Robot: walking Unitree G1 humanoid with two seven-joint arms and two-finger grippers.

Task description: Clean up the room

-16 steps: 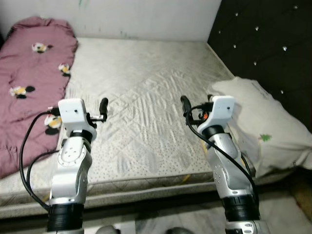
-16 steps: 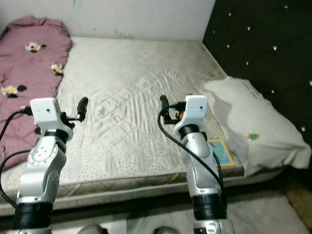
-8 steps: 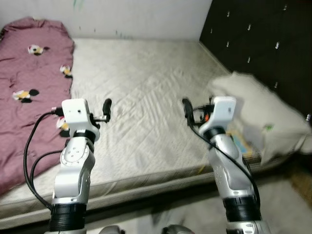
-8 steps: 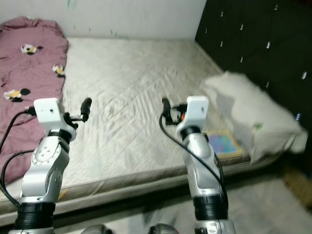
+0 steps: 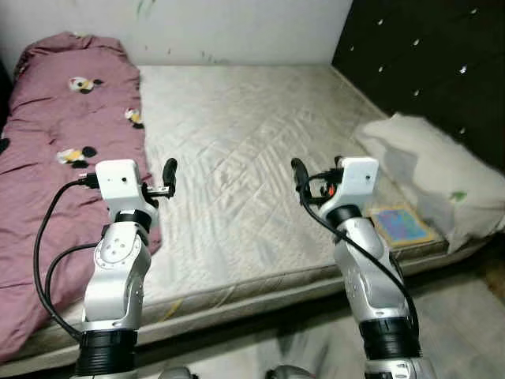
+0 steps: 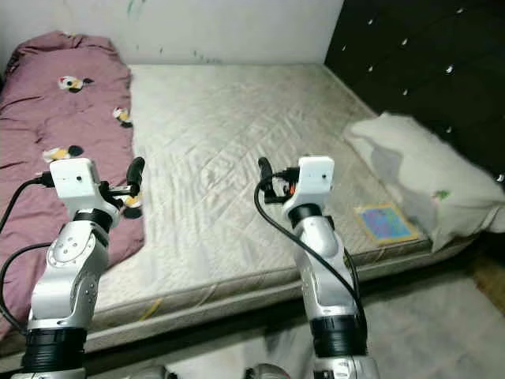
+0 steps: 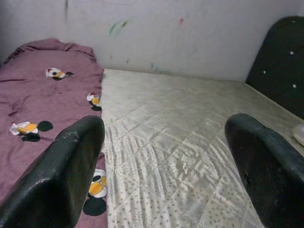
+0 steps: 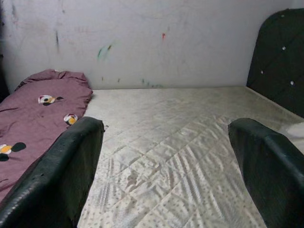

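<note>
Two pincers: left pincer (image 5: 169,178) and right pincer (image 5: 299,180), both spread wide and empty, raised over the mattress (image 5: 237,150), likely readied while choosing a target.
Blanket (image 5: 55,158): rumpled along the bed's left side, probably needing straightening.
Pillow (image 5: 430,170): against the headboard (image 5: 426,55).
Book (image 5: 402,223): beside the pillow, near the mattress edge.
Wrist views: wall scribbles (image 7: 118,26); head views add pillow and book.

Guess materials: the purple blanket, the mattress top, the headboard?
Blanket: soft matte fabric, probably fleece; it lies rumpled, with printed cartoon patches. Mattress: quilted cloth with a slight sheen, stitched diamonds. Headboard: dark tufted padding, shiny studs; leather or fabric unclear.
</note>
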